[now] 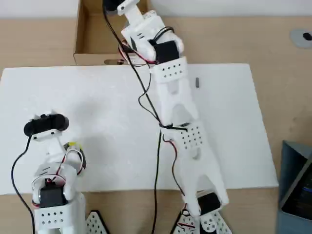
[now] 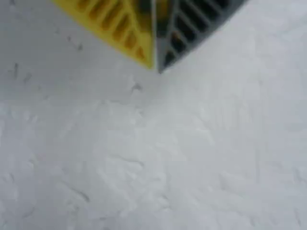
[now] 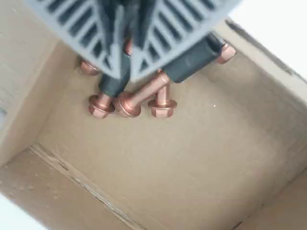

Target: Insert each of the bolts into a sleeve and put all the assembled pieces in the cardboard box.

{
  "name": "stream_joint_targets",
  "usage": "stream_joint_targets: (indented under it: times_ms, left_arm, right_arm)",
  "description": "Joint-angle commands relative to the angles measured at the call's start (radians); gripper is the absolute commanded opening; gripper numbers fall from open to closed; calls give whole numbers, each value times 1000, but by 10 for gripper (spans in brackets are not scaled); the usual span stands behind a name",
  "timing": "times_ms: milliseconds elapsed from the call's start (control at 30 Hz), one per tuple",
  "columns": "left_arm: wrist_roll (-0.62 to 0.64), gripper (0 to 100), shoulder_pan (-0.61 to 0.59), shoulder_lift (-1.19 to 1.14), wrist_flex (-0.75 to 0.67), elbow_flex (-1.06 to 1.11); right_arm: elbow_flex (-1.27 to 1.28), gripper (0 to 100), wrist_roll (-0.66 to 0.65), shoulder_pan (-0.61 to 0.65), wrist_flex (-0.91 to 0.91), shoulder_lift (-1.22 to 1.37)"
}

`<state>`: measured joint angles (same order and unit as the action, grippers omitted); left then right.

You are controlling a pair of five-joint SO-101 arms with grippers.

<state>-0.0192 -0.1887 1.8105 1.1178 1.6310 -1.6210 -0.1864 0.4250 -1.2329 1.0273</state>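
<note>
My right arm [image 1: 170,83] stretches across the white mat to the cardboard box [image 1: 87,34] at the back. Over the box floor [image 3: 201,158], my right gripper [image 3: 126,74] has its grey fingers closed on a black sleeve [image 3: 112,85] with a copper bolt head [image 3: 99,106] at its end. Several other assembled pieces [image 3: 192,57] lie beside it in the box. A small dark sleeve [image 1: 197,82] lies alone on the mat, right of the arm. My left gripper [image 2: 156,66], one yellow finger and one grey, is shut on nothing just above the mat, front left [image 1: 73,146].
The white foam mat [image 1: 97,97] covers most of the wooden table. A grey bin [image 1: 297,185] stands at the right edge, and a grey round object [image 1: 302,36] lies at the back right. Black cables [image 1: 156,161] trail between the arms.
</note>
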Motion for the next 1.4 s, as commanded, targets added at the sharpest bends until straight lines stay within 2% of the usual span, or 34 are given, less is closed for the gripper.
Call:
stream_joint_targets:
  times_ms: [0,333,500,733,967,1367]
  left_arm:
    - [0,5,0,10,-6,-3]
    - [0,5,0,10,-6,-3]
    - [0,5,0,10,-6,-3]
    - [0,5,0,10,-6,-3]
    - [0,5,0,10,-6,-3]
    - [0,5,0,10,-6,-3]
  right_arm:
    - [-47,9,0,2,-81,-160]
    - [-47,9,3,2,-393,-418]
    - [-47,9,66,2,-532,-538]
    - [4,9,97,-56,-555,-728]
    - [344,9,95,-186,-555,-1073]
    - [1239,9,100,-335,-554,-1707]
